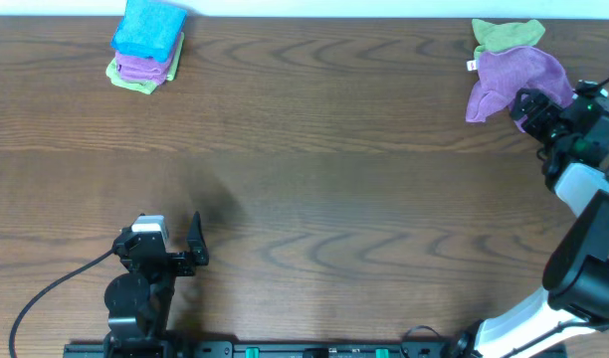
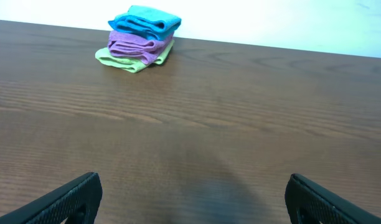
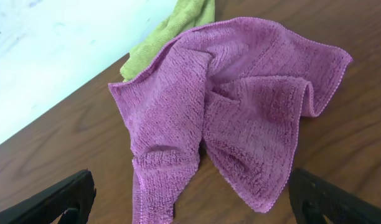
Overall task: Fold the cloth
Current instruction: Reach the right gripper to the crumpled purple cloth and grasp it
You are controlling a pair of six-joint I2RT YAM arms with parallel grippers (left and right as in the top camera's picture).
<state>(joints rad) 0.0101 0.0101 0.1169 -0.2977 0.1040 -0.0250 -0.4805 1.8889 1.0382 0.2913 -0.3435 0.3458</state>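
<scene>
A crumpled purple cloth (image 1: 513, 82) lies at the far right of the table, partly over a crumpled green cloth (image 1: 506, 35). In the right wrist view the purple cloth (image 3: 228, 118) fills the middle, with the green cloth (image 3: 172, 31) behind it. My right gripper (image 3: 190, 205) is open, its fingers wide apart just in front of the purple cloth and not touching it. My left gripper (image 2: 193, 199) is open and empty above bare table at the near left.
A stack of folded cloths, blue on purple on green (image 1: 145, 45), sits at the far left; it also shows in the left wrist view (image 2: 139, 38). The table's far edge (image 3: 60, 102) runs close behind the crumpled cloths.
</scene>
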